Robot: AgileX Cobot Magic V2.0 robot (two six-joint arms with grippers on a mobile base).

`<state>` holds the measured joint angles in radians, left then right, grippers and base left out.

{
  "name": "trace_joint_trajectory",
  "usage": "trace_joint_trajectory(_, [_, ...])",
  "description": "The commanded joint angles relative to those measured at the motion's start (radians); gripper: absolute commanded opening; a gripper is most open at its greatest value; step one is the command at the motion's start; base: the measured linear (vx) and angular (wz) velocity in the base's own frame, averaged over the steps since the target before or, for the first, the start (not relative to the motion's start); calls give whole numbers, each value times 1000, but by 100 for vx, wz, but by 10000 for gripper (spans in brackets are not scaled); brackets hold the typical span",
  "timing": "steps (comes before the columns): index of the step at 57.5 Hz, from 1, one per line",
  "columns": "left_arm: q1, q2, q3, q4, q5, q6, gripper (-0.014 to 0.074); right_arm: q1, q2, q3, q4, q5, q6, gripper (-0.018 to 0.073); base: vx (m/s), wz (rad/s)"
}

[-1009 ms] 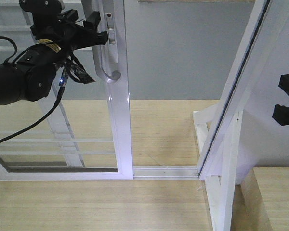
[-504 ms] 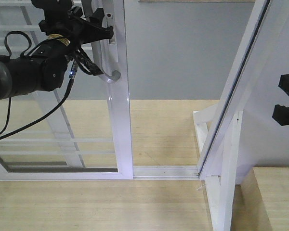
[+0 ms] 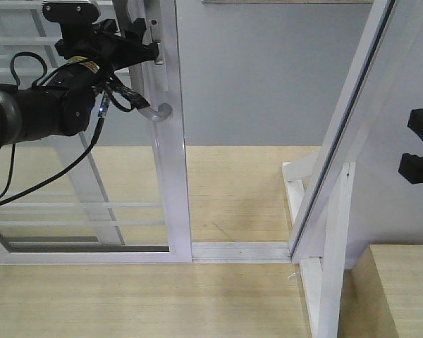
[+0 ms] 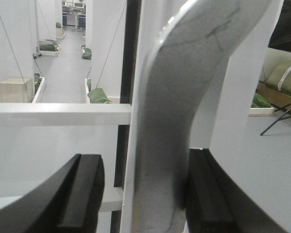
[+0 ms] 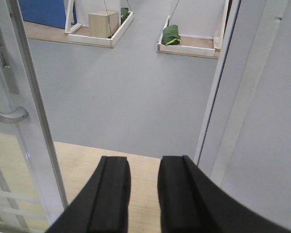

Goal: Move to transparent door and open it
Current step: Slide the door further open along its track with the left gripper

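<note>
The transparent door (image 3: 170, 176) is a white-framed glass panel standing left of a gap in the doorway. Its curved silver handle (image 3: 149, 91) ends in a hook well above the floor track. My left gripper (image 3: 151, 51) reaches in from the left and straddles the top of that handle. In the left wrist view the handle (image 4: 169, 121) runs between the fingers of the left gripper (image 4: 143, 194). The right finger (image 4: 206, 194) rests against it, and the left finger (image 4: 85, 194) stands apart. My right gripper (image 3: 409, 144) hangs at the right edge, narrowly open and empty (image 5: 144, 194).
A slanted white door jamb (image 3: 338, 162) bounds the opening on the right. The white floor track (image 3: 240, 250) runs between door and jamb. A second barred glass panel (image 3: 77, 176) sits behind the door. A wooden ledge (image 3: 402, 289) is at the lower right. Grey floor lies beyond.
The door stile and handle have slid a little to the left along with my left gripper, so the gap is slightly wider. The right gripper has stayed put.
</note>
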<state>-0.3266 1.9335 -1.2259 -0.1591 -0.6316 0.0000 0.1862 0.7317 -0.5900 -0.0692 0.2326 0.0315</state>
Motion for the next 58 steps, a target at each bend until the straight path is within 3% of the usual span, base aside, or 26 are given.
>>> trace_joint_trajectory(1, [30,-46,-31,-68,-63,-7,433,-5,-5,-28,0,-78,-6,260,0,0])
trace_joint_trajectory(19, [33,-47,-31,-70,-29,97,433,-5,-5,-28,0,-59,-6,260,0,0])
trace_joint_trajectory(36, [87,-53,-31,-148,20,98,433,-5,-5,-28,0,-58,-6,260,0,0])
trace_joint_trajectory(47, [122,-77,-31,-149,115,105,434,-5,-5,-28,0,-58,-6,260,0,0])
trace_joint_trajectory(58, [156,-79,-31,-150,125,105,434,-5,-5,-28,0,-58,-6,260,0,0])
